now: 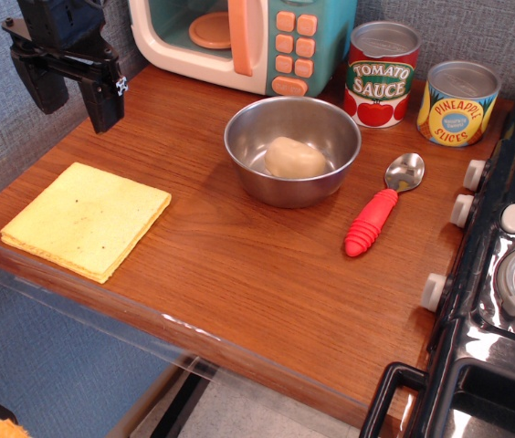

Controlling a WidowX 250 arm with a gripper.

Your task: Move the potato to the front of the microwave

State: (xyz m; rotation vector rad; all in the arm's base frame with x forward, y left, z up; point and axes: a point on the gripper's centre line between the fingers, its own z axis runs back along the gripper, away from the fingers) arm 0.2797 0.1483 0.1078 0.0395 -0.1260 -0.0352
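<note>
The pale beige potato point(294, 157) lies inside a steel bowl point(326, 123) in the middle of the wooden table. The microwave point(248, 41), cream with a teal panel, peach buttons and an orange plate inside, stands at the back just behind the bowl. My black gripper point(77, 99) hangs at the far left, above the table's back-left corner, well away from the bowl. Its two fingers are spread apart and hold nothing.
A yellow cloth point(86, 219) lies at the front left. A red-handled spoon point(381, 208) lies right of the bowl. A tomato sauce can point(381, 75) and a pineapple slices can point(458, 103) stand at the back right. A toy stove point(513, 274) borders the right edge.
</note>
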